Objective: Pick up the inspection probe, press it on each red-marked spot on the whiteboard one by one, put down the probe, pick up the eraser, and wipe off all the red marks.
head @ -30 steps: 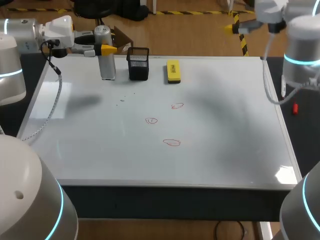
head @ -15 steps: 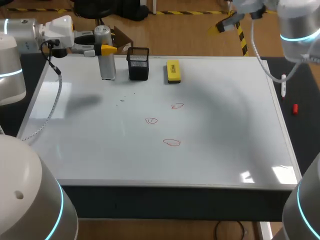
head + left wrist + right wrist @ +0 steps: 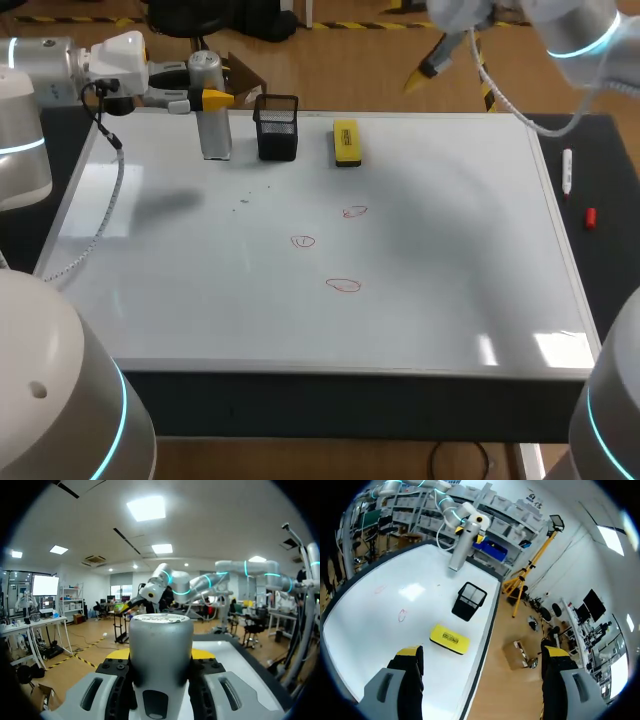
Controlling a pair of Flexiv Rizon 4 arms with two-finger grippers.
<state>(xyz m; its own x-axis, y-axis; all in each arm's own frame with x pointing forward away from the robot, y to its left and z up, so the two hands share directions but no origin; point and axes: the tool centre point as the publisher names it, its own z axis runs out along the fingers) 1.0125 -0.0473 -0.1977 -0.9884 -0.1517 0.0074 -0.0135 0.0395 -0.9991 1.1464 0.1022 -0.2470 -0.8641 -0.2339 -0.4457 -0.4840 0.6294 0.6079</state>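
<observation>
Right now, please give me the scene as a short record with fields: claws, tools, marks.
left claw: shut on the inspection probe, which is upright over the far left part of the whiteboard
right claw: open, empty, raised above the board's far edge
eraser: flat on the board near its far edge, beside the black mesh holder
red marks: three, around mid-board, none wiped

A black mesh cup point(image 3: 277, 130) stands close between probe point(image 3: 214, 135) and eraser point(image 3: 346, 142).
</observation>
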